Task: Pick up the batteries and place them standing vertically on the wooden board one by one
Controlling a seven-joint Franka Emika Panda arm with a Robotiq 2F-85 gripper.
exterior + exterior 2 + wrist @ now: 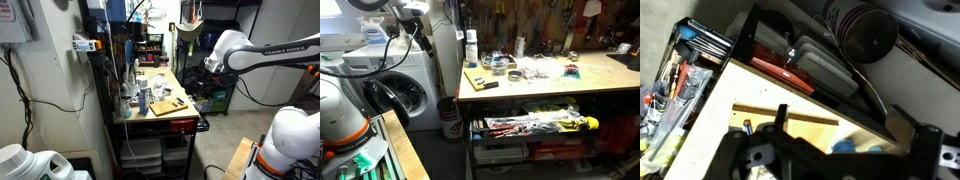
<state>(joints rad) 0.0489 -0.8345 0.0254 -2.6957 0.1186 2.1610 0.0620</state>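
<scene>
The wooden board (475,78) lies near the front left corner of the workbench; it also shows in an exterior view (165,108) and in the wrist view (790,128). Small dark objects (488,85) on or beside the board look like batteries, also seen in an exterior view (179,101); they are too small to tell apart. My gripper (855,122) is open and empty. It hangs in the air off the side of the bench, apart from the board, in both exterior views (209,67) (421,38).
The yellowish workbench top (550,85) carries bottles (471,47), a bowl and small parts. Below it are shelves with tools (535,125). A washing machine (395,85) and a bin (448,118) stand beside the bench. Bottles with blue parts sit near the board.
</scene>
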